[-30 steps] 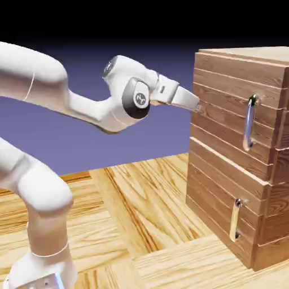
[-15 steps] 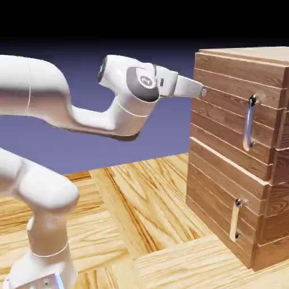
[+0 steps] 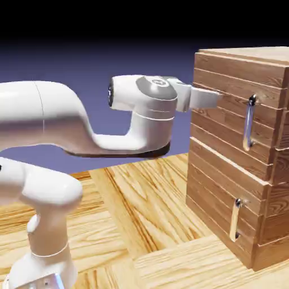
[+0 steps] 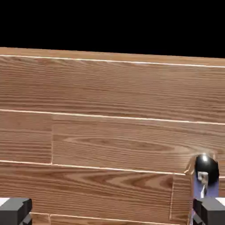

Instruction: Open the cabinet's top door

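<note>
The cabinet [image 3: 223, 186] of brown planks stands at the exterior view's right. Its top door [image 3: 223, 121] carries a long silver vertical bar handle [image 3: 248, 123]. My gripper [image 3: 217, 99] is level with the upper boards of that door, close to its face and left of the handle. In the hand view the door's planks [image 4: 110, 132] fill the picture, and the handle's top end [image 4: 205, 169] shows just above the right fingertip [image 4: 212, 212]. The gripper [image 4: 112, 213] is open, its fingertips far apart with only wood between them.
Below the top door is the lower plank panel with its shorter silver handle [image 3: 235, 220]. The wooden table [image 3: 147, 226] runs under the arm. The arm's big elbow link [image 3: 84, 124] hangs left of the cabinet.
The hand has rolled and moved right along the top door's upper boards, nearer the handle. The forearm has swung down and to the right behind it.
</note>
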{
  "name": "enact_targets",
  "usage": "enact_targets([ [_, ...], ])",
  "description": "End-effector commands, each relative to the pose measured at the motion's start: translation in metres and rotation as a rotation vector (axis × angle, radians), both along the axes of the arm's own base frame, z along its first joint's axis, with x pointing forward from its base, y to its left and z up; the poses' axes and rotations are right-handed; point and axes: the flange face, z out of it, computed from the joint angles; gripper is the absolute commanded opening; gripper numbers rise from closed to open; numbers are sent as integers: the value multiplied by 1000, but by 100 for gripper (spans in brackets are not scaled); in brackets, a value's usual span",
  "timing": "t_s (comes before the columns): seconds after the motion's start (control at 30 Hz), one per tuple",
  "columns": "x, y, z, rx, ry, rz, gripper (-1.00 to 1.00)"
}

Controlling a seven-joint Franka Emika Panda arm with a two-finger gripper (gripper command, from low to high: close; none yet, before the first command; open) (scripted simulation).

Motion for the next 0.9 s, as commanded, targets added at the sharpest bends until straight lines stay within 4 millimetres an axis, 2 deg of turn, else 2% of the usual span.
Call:
enact_targets([
  [0.0,2,-5,-4,4,-8,-1,0],
  [0.2,16,-33,-31,27,-49,-2,0],
  [0.43,38,-64,-73,51,-81,4,0],
  [0.5,38,-65,-74,51,-82,4,0],
  [0.67,88,-62,-74,51,-82,4,0],
  [0.7,88,-62,-74,51,-82,4,-100],
  [0.73,88,-62,-74,51,-82,4,-100],
  [0.87,62,-51,-74,48,-84,-72,-100],
])
